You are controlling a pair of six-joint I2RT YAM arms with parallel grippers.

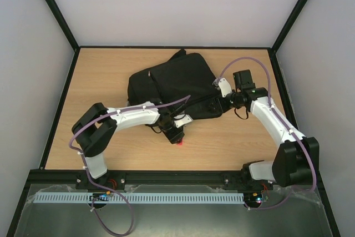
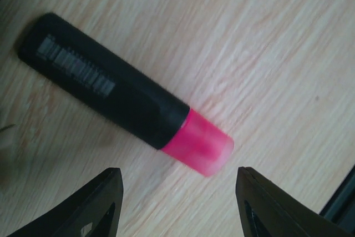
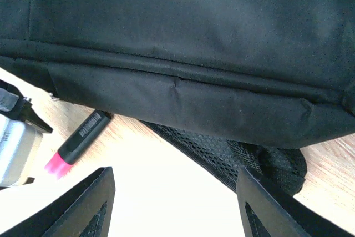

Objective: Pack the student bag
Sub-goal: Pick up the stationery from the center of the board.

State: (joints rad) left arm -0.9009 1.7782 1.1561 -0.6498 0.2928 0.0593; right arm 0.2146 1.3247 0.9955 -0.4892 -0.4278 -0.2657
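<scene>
- Left wrist view: my left gripper [image 2: 178, 187] stands open, jaws well apart, with nothing held between them.
- The highlighter [image 2: 105, 90] lies flat on the table [image 2: 277, 43], just ahead of my left fingertips and not touching them.
- Long axis: it runs on a diagonal across this view. The black barrel points up and to the left, and the pink cap [image 2: 199, 148] points down and to the right. The cap is the end nearest the jaws.
- That axis is oblique to the line along which my jaws close. In my judgement the wrist needs a turn, so that the fingers meet across the barrel and not along it.
- Top view: the bag [image 1: 177, 81] lies mid-table, beyond my left gripper as seen from the arm bases. The pink cap shows just at the near side of that gripper.
- Right wrist view: my right gripper [image 3: 175, 192] is also open and holds nothing. It faces the side of the bag, with a mesh strap [image 3: 222, 154] trailing out beneath the seam.
- From the right gripper the highlighter lies well off to the left. Its black end is at the bag's lower edge, and I cannot tell whether the two touch.
- Arm selection: the left arm is clearly the nearer one and sits directly over the highlighter, so I judge the pick to be its job.
- No open compartment of the bag is visible in any view.
</scene>
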